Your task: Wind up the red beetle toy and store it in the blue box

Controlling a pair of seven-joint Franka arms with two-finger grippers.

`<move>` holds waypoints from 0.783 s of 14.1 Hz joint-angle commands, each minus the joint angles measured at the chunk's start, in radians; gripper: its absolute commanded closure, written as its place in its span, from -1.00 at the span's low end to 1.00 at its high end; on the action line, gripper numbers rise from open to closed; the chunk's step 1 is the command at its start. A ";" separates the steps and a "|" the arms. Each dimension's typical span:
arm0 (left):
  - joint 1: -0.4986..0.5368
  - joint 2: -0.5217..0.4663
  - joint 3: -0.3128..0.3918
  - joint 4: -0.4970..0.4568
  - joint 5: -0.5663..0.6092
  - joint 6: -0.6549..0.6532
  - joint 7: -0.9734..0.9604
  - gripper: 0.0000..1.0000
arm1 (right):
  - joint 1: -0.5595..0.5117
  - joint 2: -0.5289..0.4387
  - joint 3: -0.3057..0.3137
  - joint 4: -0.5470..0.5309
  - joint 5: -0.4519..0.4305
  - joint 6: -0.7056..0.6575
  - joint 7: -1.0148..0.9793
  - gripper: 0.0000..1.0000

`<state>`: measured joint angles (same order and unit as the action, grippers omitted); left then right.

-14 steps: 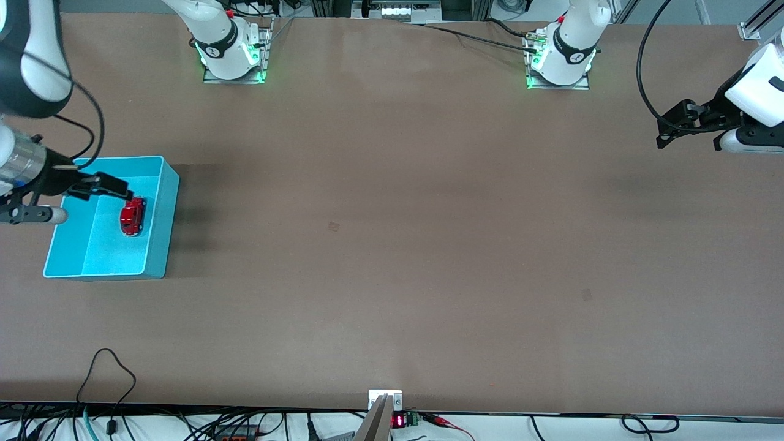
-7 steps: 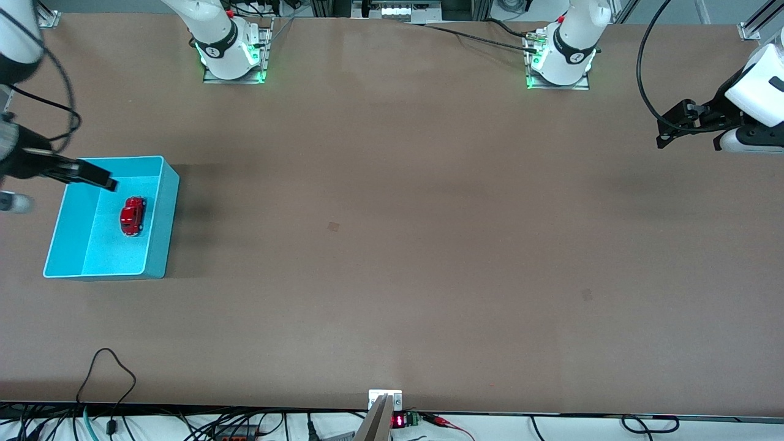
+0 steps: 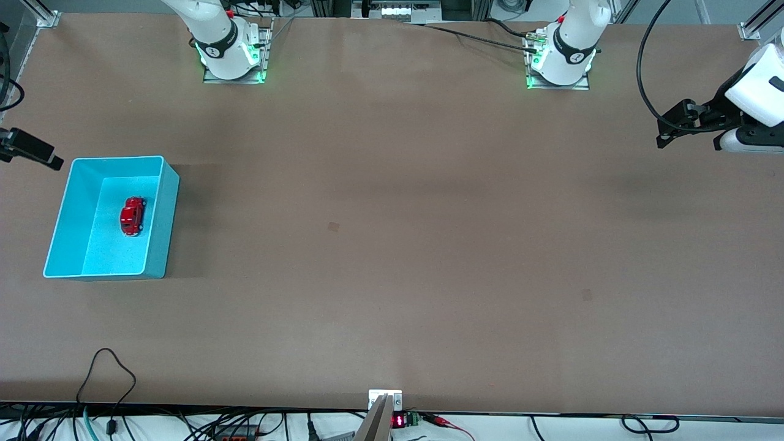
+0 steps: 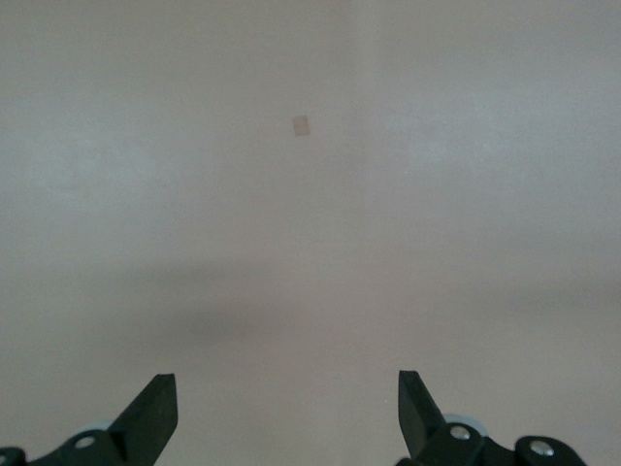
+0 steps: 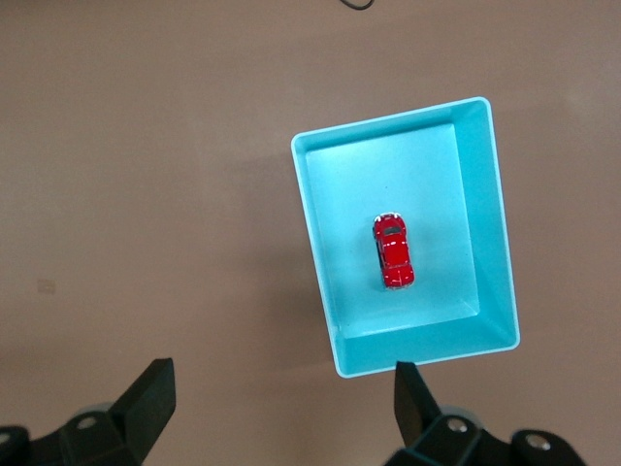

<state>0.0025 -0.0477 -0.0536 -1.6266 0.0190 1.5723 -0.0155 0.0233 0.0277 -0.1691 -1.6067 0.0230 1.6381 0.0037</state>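
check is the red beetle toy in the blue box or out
In: the red beetle toy sits on its wheels on the blue box floor.

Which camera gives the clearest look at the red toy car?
The right wrist view: it looks straight down on the red toy car lying in the blue box, unobstructed. The front view shows the car much smaller. The left wrist view shows only bare table.
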 commanded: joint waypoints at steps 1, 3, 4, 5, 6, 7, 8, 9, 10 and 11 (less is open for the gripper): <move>0.008 0.011 -0.005 0.030 0.003 -0.021 0.020 -1.00 | 0.024 -0.069 0.014 -0.090 -0.037 0.015 -0.011 -1.00; 0.008 0.011 -0.005 0.030 0.003 -0.021 0.020 -1.00 | 0.064 -0.100 0.032 -0.139 -0.118 0.060 -0.008 -1.00; 0.008 0.011 -0.005 0.030 0.003 -0.021 0.020 -1.00 | 0.069 -0.106 0.036 -0.140 -0.127 0.063 -0.001 -1.00; 0.008 0.011 -0.005 0.030 0.003 -0.021 0.020 -1.00 | 0.064 -0.109 0.030 -0.141 -0.121 0.060 -0.010 -1.00; 0.008 0.011 -0.005 0.030 0.003 -0.021 0.020 -1.00 | 0.061 -0.114 0.023 -0.142 -0.117 0.057 -0.013 -1.00; 0.008 0.011 -0.005 0.030 0.003 -0.021 0.020 -1.00 | 0.061 -0.121 0.022 -0.144 -0.107 0.054 -0.013 -1.00; 0.008 0.011 -0.005 0.030 0.003 -0.021 0.020 -1.00 | 0.058 -0.129 0.020 -0.151 -0.103 0.057 -0.013 -1.00; 0.008 0.011 -0.005 0.030 0.003 -0.021 0.020 -1.00 | 0.056 -0.134 0.013 -0.168 -0.080 0.065 -0.016 -1.00; 0.008 0.011 -0.005 0.030 0.003 -0.021 0.022 -1.00 | 0.053 -0.141 -0.001 -0.189 -0.046 0.072 -0.025 -1.00; 0.008 0.011 -0.005 0.030 0.003 -0.021 0.022 -1.00 | 0.052 -0.149 -0.007 -0.214 -0.040 0.094 -0.048 -1.00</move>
<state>0.0025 -0.0477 -0.0536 -1.6266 0.0190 1.5722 -0.0155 0.0818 -0.0807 -0.1623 -1.7495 -0.0496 1.6871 -0.0086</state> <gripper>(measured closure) 0.000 0.000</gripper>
